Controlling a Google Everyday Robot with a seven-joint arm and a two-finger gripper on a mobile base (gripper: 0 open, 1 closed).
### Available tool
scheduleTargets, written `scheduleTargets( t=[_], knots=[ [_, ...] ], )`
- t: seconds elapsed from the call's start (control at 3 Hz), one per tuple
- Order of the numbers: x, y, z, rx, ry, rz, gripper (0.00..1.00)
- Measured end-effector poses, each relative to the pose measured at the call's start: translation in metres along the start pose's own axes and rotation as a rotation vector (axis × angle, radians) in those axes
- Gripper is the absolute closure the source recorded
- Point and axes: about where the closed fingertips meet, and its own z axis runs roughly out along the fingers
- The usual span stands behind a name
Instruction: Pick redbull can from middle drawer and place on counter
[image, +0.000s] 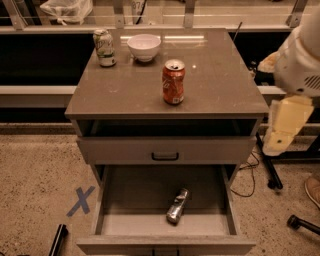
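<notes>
The redbull can, slim and silver, lies on its side on the pale floor of the open middle drawer, right of centre. The counter is the cabinet's glossy grey-brown top. My gripper hangs off the cabinet's right side above the height of the counter, on a white and cream arm. It is well away from the can and holds nothing that I can see.
On the counter stand an orange soda can, a green-and-white can and a white bowl. A closed drawer front with a black handle sits above the open drawer. A blue tape X marks the floor; cables and stand legs lie at right.
</notes>
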Motion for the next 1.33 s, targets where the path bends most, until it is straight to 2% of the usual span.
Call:
scheduleTargets(
  t=[0.33, 0.67, 1.0, 1.33],
  knots=[
    [-0.017, 0.027, 0.042, -0.004, -0.035, -0.143, 0.0],
    [-0.012, 0.042, 0.079, -0.001, -0.045, -0.242, 0.0],
    [-0.013, 0.042, 0.079, -0.001, -0.045, -0.244, 0.0],
    [-0.018, 0.039, 0.105, -0.042, 0.012, -0.319, 0.0]
  ],
)
